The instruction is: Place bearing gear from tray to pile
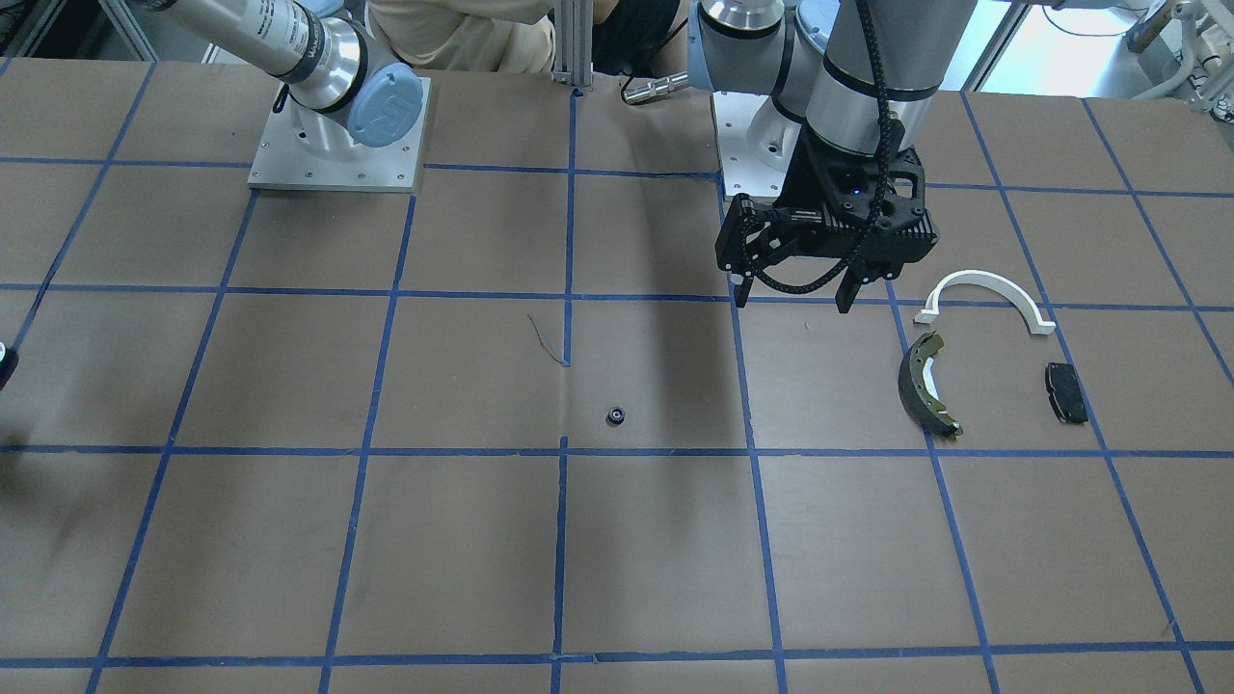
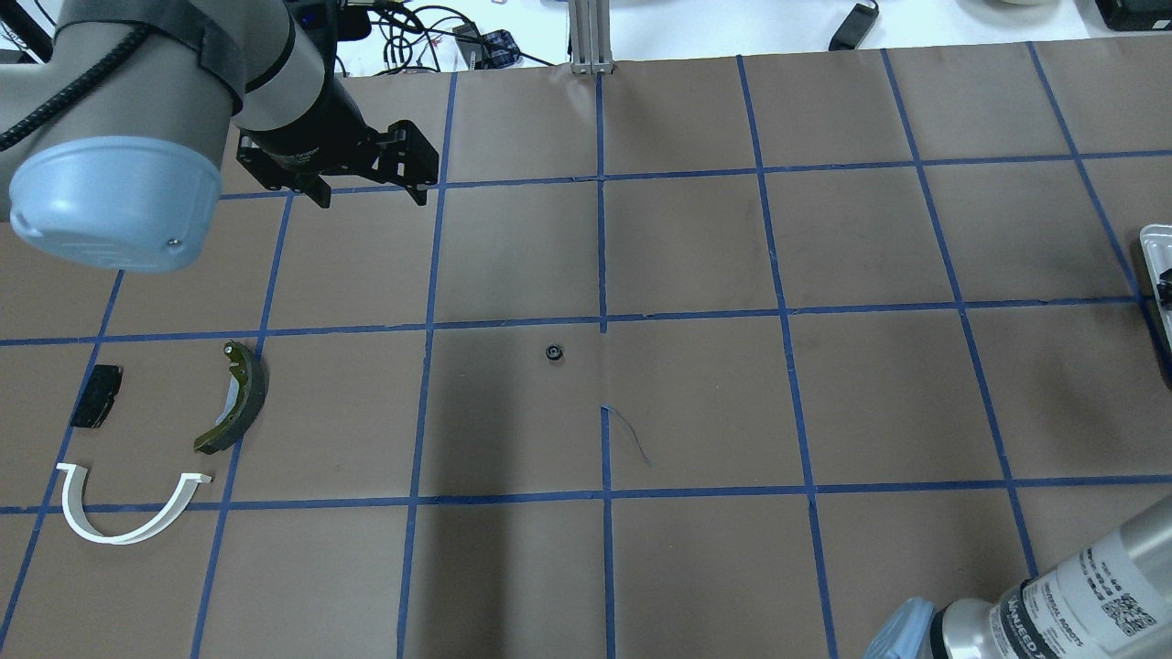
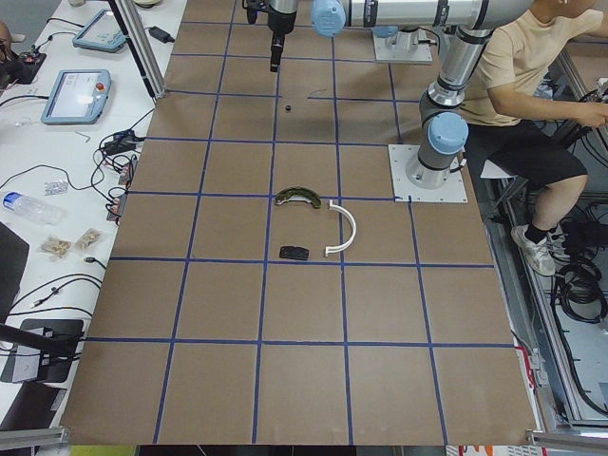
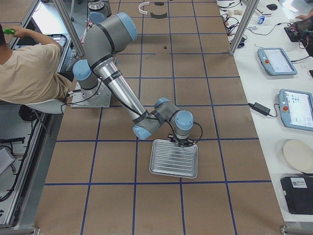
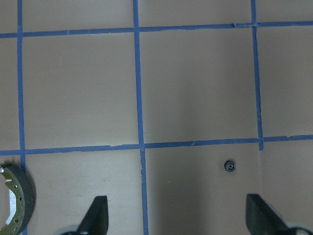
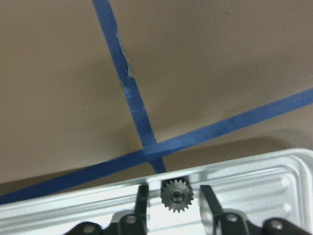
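A: What is the table (image 1: pixel 386 540) carrying, starting big?

B: The ribbed metal tray (image 4: pixel 166 164) is sitting at the robot's right end, well apart from everything else. The left gripper (image 1: pixel 792 301) is hanging spread and empty above the table, just beside the pile.

A: And what is making up the pile?

B: A white half-ring arch (image 1: pixel 983 278), a dark brake shoe (image 1: pixel 911 386) and a small black pad (image 1: pixel 1065 392) are lying near one another, none touching.

A: Where is the bearing gear lying?

B: The bearing gear (image 6: pixel 177 197) is lying flat inside the tray, close to its rim. The right gripper (image 6: pixel 173 188) is straddling it with jaws parted. A sliver of gap is showing on each side, so nothing is being squeezed. A second small gear (image 1: pixel 615 415) is resting mid-table.

A: How are you judging its handling?

B: I'm reckoning it light, rigid and tough, probably metal. It is also tiny and toothed, so it is likely to twist or pop out if pinched off-centre. I'm favouring a grip across opposite teeth, in line with the hub, fingertips low against the tray floor.
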Motion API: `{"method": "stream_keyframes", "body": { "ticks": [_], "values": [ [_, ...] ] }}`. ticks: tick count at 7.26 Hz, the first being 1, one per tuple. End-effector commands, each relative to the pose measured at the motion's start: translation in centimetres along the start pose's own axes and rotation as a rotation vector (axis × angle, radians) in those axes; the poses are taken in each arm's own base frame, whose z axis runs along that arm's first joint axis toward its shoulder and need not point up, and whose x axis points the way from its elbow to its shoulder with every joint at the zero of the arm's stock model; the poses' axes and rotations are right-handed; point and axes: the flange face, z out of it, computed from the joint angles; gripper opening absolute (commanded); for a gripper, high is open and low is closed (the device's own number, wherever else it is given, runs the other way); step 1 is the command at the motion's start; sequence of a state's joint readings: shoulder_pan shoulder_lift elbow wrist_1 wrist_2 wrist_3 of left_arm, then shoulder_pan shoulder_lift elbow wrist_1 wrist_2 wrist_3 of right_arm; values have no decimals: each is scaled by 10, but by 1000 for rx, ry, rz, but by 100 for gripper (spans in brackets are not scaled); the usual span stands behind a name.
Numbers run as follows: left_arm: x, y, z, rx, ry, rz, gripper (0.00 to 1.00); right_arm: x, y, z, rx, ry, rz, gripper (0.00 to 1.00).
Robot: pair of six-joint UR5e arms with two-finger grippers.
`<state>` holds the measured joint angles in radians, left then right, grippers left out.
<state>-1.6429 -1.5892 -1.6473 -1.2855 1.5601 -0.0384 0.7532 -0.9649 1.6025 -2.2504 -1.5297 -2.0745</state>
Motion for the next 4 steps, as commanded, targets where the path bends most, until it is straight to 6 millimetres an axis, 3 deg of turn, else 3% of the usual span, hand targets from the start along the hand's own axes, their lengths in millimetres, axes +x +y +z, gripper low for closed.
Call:
{"method": "stream_keyframes", "body": {
  "ticks": [1, 2, 4],
  "values": [
    [0, 0, -1, 1, 0, 0, 100, 1, 1, -2, -6, 1, 11, 7],
    [0, 0, 0, 0, 0, 0, 100, -1, 3, -4, -38, -19, 33, 0],
    [0, 0, 0, 0, 0, 0, 100, -2, 4, -13, -45, -16, 74, 0]
  ]
}}
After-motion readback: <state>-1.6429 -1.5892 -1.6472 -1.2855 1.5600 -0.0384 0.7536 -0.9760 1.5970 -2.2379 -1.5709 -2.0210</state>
